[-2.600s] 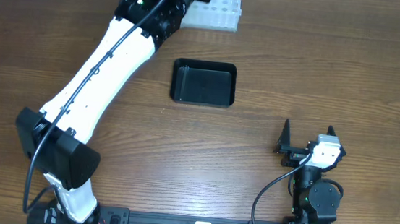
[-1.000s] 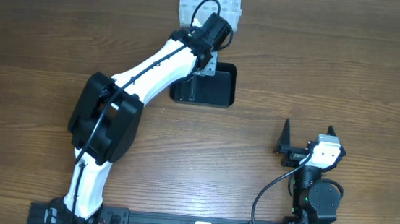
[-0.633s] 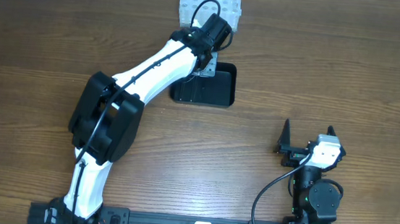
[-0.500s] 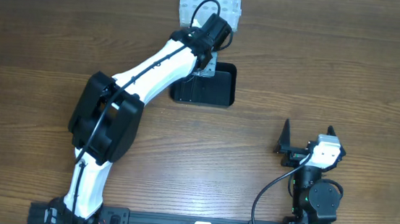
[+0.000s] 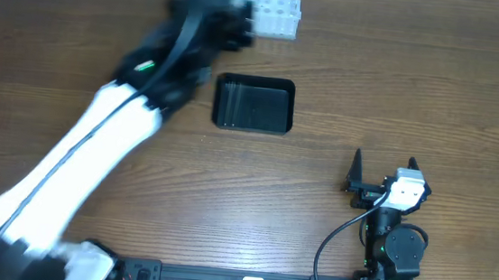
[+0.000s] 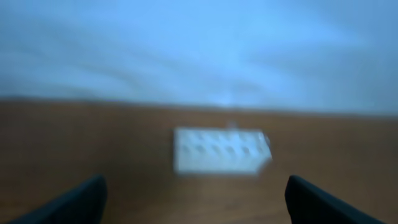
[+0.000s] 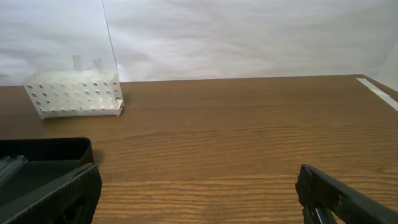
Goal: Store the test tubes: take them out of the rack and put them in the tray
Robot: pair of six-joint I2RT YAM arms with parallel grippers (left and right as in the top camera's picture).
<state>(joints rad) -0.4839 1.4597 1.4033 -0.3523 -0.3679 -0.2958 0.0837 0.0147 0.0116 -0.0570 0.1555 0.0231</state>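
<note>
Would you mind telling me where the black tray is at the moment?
In the top view, the black tray lies near the middle of the table, a short gap nearer the arms' bases than the white rack at the far edge.

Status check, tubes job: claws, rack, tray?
Left claw open, facing rack. Right claw open, by its base. Tray holds tubes; more tubes upright in rack. Nothing between left claw and rack.
</note>
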